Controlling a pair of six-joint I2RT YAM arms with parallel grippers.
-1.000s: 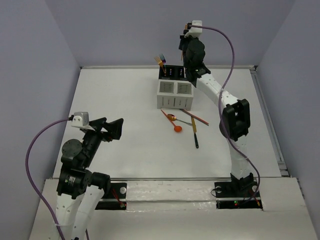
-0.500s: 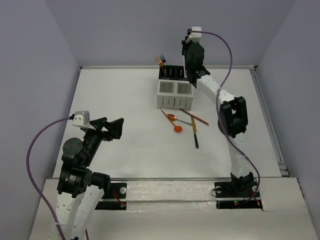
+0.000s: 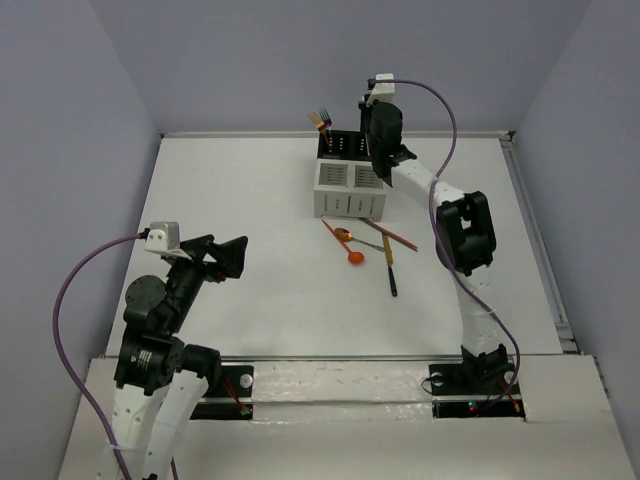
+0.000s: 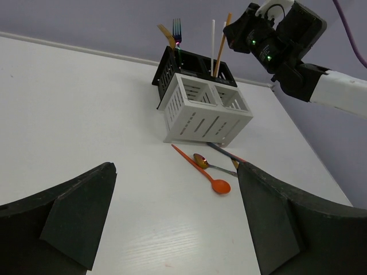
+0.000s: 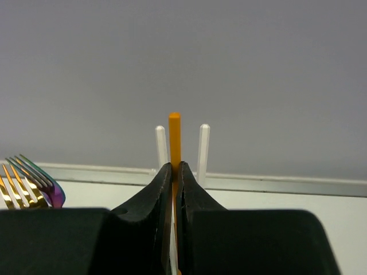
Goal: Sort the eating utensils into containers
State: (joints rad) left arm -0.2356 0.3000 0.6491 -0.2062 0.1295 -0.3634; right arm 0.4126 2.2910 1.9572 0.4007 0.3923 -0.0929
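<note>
1. Right claw (image 5: 174,167): pinched shut on a thin, smooth orange stick (image 5: 174,134), kept upright, lower end at the back black perforated box of the slotted four-compartment caddy (image 4: 203,117), probably for a straight drop beside two slim white sticks (image 5: 203,149).
2. Left claw (image 3: 225,257): spread wide, empty, well apart.
3. Lying loose on the matte white table (image 4: 86,103) near the caddy: a glossy orange plastic spoon (image 4: 219,186).

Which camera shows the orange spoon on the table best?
The left wrist view: the orange spoon looks big and unblocked there, with its bowl and handle both clear. The top external view shows it too, but tiny. The right wrist view does not show it at all.
</note>
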